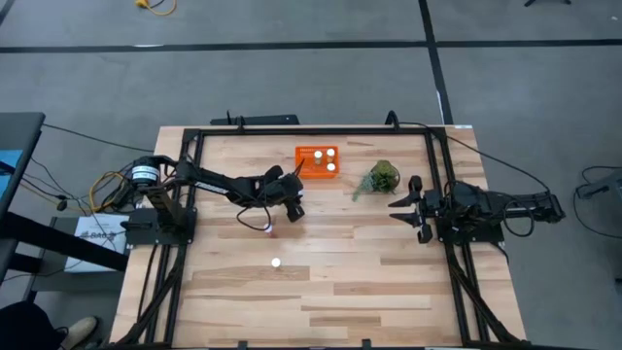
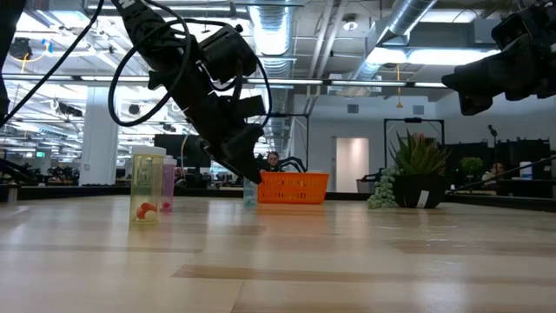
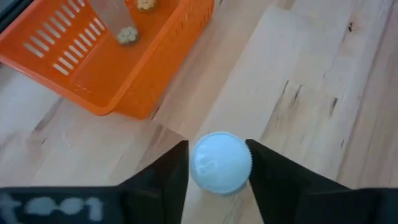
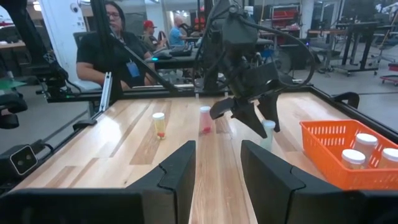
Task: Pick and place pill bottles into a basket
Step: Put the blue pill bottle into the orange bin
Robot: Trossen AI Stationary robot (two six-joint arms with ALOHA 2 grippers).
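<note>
My left gripper (image 1: 294, 206) is shut on a pill bottle with a round white cap (image 3: 221, 163), just on the near-left side of the orange basket (image 1: 301, 165). The basket stands at the table's far middle with three white-capped bottles (image 1: 330, 160) upright in it. Two more bottles stand on the table nearer the front: one (image 1: 267, 227) close to my left gripper, and one (image 1: 276, 262) farther toward the near edge. My right gripper (image 1: 403, 209) is open and empty at the table's right side. My left gripper pinches the bottle's white cap (image 3: 195, 163) between its two fingers (image 3: 171, 177), one on each side of the cap's rim. The fingers slant down from above. The bottle hangs upright below them (image 2: 250, 193). I cannot tell whether its bottom is on the table.
A green leafy plant-like object (image 1: 382, 178) lies right of the basket, between it and my right gripper. A black frame (image 1: 311, 128) runs round the table. A person (image 4: 115, 53) sits beyond the table's left side.
</note>
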